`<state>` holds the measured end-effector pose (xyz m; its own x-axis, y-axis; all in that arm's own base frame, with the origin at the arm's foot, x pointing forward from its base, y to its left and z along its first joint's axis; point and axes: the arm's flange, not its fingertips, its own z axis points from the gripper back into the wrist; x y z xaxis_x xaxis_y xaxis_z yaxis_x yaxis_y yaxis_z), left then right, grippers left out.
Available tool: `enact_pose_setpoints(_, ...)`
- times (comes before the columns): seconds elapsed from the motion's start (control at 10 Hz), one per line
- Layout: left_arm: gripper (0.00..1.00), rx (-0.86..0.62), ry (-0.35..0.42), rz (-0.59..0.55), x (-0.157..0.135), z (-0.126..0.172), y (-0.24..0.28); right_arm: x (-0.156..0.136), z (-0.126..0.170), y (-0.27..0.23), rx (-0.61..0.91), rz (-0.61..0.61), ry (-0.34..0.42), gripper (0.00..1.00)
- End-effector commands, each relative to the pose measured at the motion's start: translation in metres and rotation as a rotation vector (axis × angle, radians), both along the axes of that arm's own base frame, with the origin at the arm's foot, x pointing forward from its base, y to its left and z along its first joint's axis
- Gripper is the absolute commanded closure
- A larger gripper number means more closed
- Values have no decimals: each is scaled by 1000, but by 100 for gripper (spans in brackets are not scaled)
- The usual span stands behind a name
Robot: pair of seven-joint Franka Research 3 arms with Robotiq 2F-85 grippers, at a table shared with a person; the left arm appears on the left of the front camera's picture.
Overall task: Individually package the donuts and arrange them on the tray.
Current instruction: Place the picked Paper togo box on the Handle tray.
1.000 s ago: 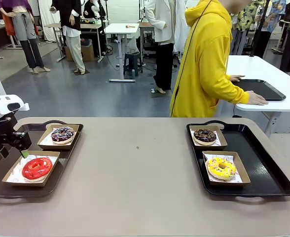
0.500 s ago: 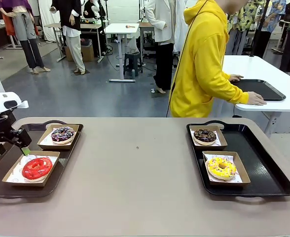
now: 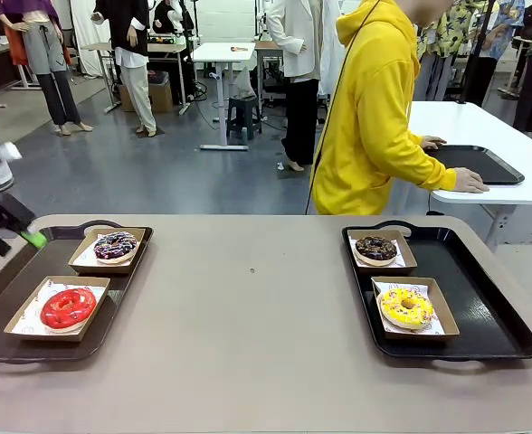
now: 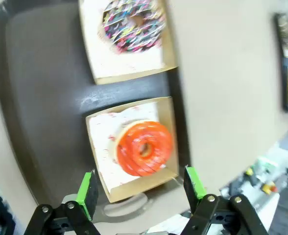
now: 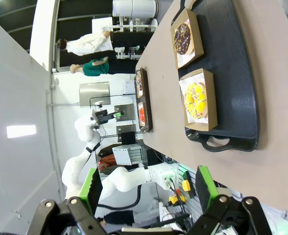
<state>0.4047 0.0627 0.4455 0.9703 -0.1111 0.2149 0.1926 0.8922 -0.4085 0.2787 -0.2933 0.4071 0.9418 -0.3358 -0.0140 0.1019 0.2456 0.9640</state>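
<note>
The left hand (image 4: 141, 188) is hovering wide open above the red donut (image 3: 67, 307); the purple donut (image 3: 115, 244) is sitting behind. Brown (image 3: 375, 247) and yellow (image 3: 405, 306) donuts are lying boxed on the right tray (image 3: 497, 316). The right hand (image 5: 149, 188) is hanging open, empty. Risk: a low sweep could knock a box (image 3: 20, 324) askew.

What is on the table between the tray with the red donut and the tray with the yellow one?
Nothing: in the front view the stretch of table between the left tray and the right tray is bare.

A beige table (image 3: 257, 316) carries two dark trays, one at lower left (image 3: 4, 339) and one at right (image 3: 483, 316).
</note>
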Motion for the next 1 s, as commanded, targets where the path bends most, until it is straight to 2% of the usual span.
enact_pose_setpoints(0.0, 9, -242, -16, 25, 6, 23, 49, 0, 1, 0, 7, -1, -1, 0)
enact_pose_setpoints(0.2, 9, -430, 8, 70, 8, 28, 109, 0, 1, 0, 7, -1, -1, 0)
enact_pose_setpoints(0.5, 9, -614, 106, 108, 10, 1, 177, 0, 1, 0, 7, -1, -1, 0)
enact_pose_setpoints(0.9, 9, -772, 89, 118, -6, -31, 215, 0, 1, 0, 7, -1, -1, 0)
